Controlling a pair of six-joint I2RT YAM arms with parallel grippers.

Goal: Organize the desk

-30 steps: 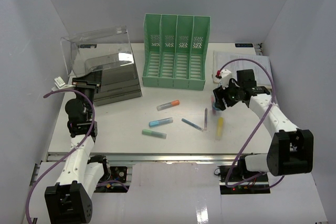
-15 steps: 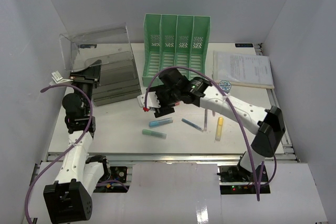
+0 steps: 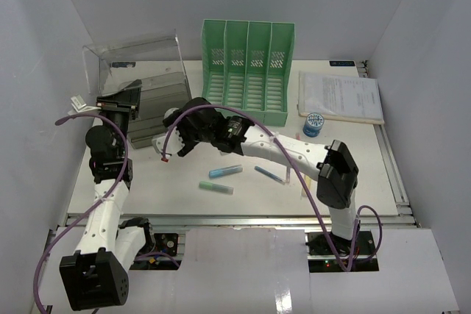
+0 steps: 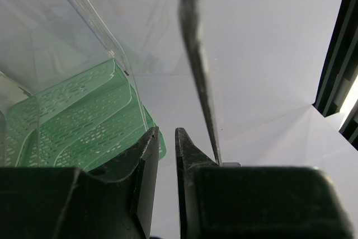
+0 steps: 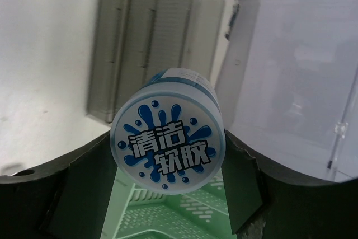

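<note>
The white desk [image 3: 165, 185] holds a green file rack [image 3: 247, 71], a clear plastic drawer box [image 3: 140, 71] and loose pens. My right gripper [image 3: 171, 136] reaches far left, in front of the drawer box. In the right wrist view it [image 5: 166, 158] is shut on a round jar [image 5: 166, 130] with a blue splash label on its lid. My left gripper [image 3: 120, 102] sits at the box's front edge. Seen from the left wrist, its jaws [image 4: 165, 132] stand a narrow gap apart with nothing between them, and a clear panel edge [image 4: 196, 60] runs beside the right finger.
A second blue-lidded jar [image 3: 314, 123] stands by a stack of papers [image 3: 340, 97] at the back right. A blue marker [image 3: 225, 171], a green marker [image 3: 215, 187] and a blue pen [image 3: 268, 174] lie mid-desk, under the outstretched right arm. A silver rail [image 3: 221, 220] lines the near edge.
The right arm swung from the right side across the desk to the drawer box at the left. The left gripper rose slightly at the box's front.
</note>
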